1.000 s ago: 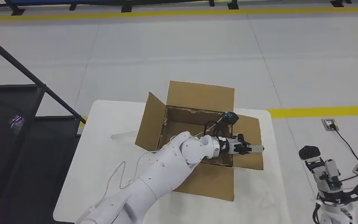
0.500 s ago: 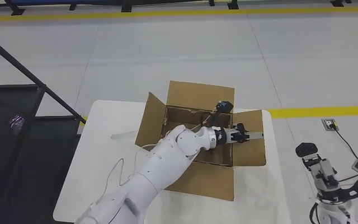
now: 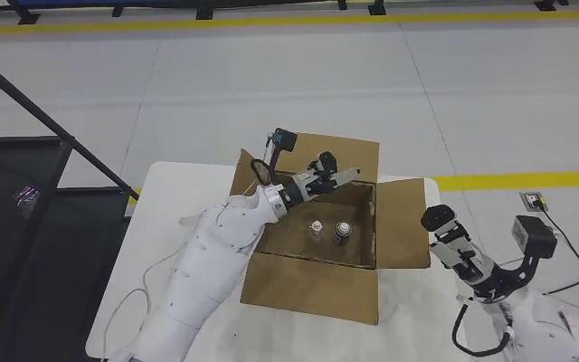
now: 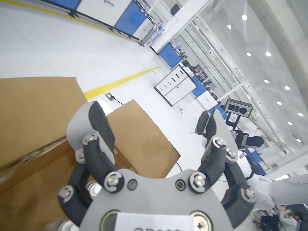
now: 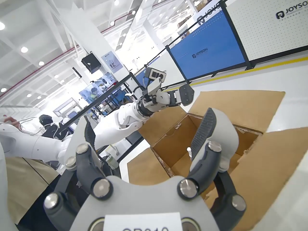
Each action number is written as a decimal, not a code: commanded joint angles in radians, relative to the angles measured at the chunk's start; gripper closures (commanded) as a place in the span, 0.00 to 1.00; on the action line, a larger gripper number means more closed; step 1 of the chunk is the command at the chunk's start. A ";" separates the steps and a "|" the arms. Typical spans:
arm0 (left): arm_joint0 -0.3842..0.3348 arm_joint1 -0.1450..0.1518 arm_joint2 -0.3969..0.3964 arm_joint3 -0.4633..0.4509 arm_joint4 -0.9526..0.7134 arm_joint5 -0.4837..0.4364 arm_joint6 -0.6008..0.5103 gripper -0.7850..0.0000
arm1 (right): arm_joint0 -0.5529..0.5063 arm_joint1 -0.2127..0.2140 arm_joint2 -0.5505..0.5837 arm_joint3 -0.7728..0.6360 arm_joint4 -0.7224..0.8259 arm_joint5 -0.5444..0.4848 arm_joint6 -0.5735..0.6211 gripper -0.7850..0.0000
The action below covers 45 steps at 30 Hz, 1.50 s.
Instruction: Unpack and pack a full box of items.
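The left end effector (image 3: 342,171) hangs released, nothing between its fingers (image 4: 99,118), above the far wall of the open cardboard box (image 3: 317,288). The right end effector (image 3: 441,224) is also spread and empty, and sits just beside the box's right flap (image 3: 404,231). Inside the box, a white-capped bottle (image 3: 316,226) and a white-topped dark container (image 3: 342,233) stand side by side. The box rests on the white desk (image 3: 163,271).

Box (image 3: 312,290): plain brown cardboard.
Worktop (image 3: 154,262): white.
White-capped container (image 3: 317,228), dark container (image 3: 342,233) with a white cap.
Left gripper (image 4: 152,111), right gripper (image 5: 146,118): white shells, black pads, grey plate.
Floor (image 3: 271,81): pale grey with a yellow line (image 3: 507,181).
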 commanded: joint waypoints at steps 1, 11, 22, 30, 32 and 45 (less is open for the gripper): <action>0.182 0.037 -0.148 -0.309 0.052 0.112 -0.076 0.00 | 0.022 -0.001 -0.031 -0.010 -0.025 0.014 0.003 0.00; 0.528 0.099 -0.511 -0.653 0.079 0.255 -0.214 0.00 | 0.132 -0.007 -0.204 -0.057 -0.331 0.111 0.026 0.00; 0.569 0.121 -0.579 -0.473 0.045 0.318 -0.239 0.00 | 0.147 -0.007 -0.238 -0.070 -0.361 0.106 0.042 0.00; 0.473 0.127 -0.469 -0.394 0.137 0.341 -0.255 0.68 | 0.182 -0.008 -0.303 -0.043 -0.409 0.158 0.064 0.00; 0.457 0.128 -0.449 -0.387 0.148 0.352 -0.252 0.76 | 0.201 -0.008 -0.321 -0.025 -0.410 0.162 0.079 0.00; 0.449 0.144 -0.446 -0.385 0.123 0.375 -0.265 1.00 | 0.335 -0.016 -0.477 0.011 -0.667 0.383 0.240 0.00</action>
